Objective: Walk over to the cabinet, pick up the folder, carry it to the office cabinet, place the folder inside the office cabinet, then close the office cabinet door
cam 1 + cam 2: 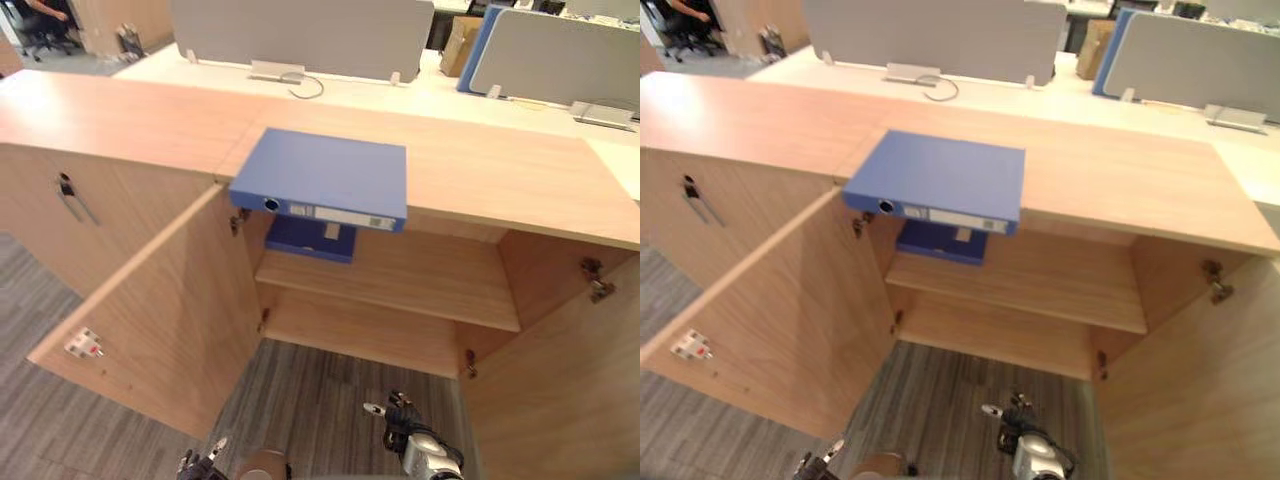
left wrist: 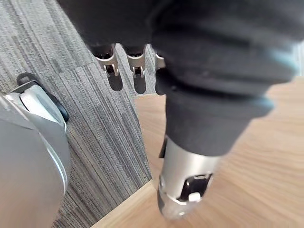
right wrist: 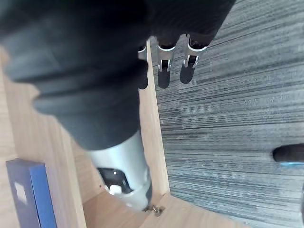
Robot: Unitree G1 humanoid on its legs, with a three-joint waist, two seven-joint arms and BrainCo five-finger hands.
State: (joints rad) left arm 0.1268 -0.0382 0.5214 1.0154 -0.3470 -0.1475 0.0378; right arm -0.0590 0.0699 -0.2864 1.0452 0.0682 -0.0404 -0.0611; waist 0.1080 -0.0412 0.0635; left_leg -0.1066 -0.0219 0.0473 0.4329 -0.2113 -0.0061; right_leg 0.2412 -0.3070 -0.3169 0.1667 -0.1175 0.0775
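I'm seeing folder lying flat on cabinet top, spine facing me, running crosswise, well above left hand and right hand; both hanging open, empty.

folder atop cabinet, second folder on shelf inside

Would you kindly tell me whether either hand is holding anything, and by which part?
Nothing is held. The left hand and the right hand hang low, fingers relaxed and empty; the blue folder lies untouched on the cabinet top.
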